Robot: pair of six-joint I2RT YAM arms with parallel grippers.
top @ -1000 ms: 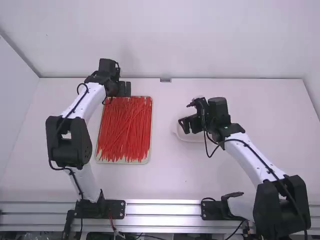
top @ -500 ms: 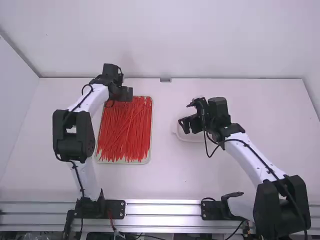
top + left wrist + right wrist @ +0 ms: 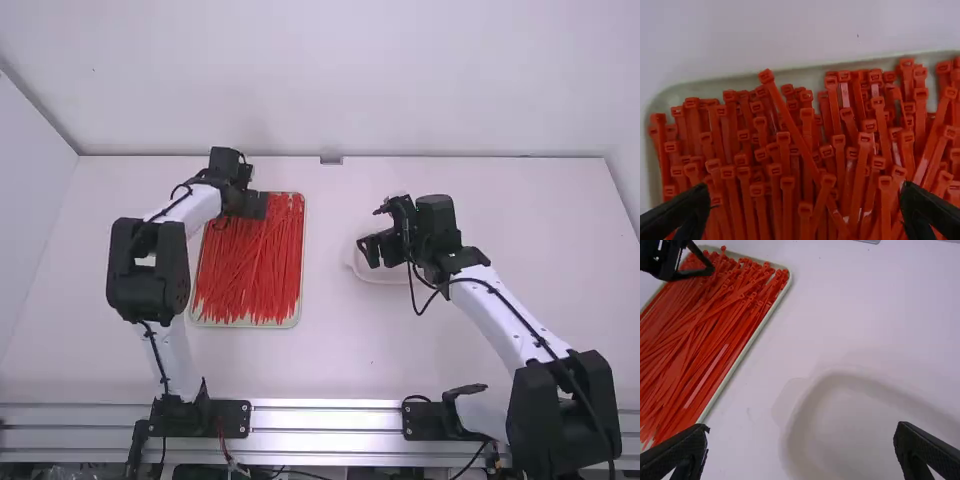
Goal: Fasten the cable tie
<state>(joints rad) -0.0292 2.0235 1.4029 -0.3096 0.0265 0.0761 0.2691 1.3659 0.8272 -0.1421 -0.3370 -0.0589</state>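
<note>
A pale tray (image 3: 299, 262) left of the middle holds a heap of orange-red cable ties (image 3: 250, 258). My left gripper (image 3: 254, 205) hangs open low over the ties' head ends at the tray's far edge; its fingertips (image 3: 687, 210) straddle the heads (image 3: 805, 165) with nothing gripped. My right gripper (image 3: 374, 247) stands open right of the tray, over a white shallow dish (image 3: 865, 425), holding nothing. The tray's far end and ties (image 3: 705, 325) also lie in the right wrist view, with the left gripper (image 3: 685, 262) above them.
The white dish (image 3: 372, 266) lies on the table between the tray and the right arm. White walls bound the table at the back and the left. A small grey tab (image 3: 331, 159) sits at the back edge.
My left gripper has moved down, from above the tray's far left corner to low over the ties' head ends. The right arm has kept still.
</note>
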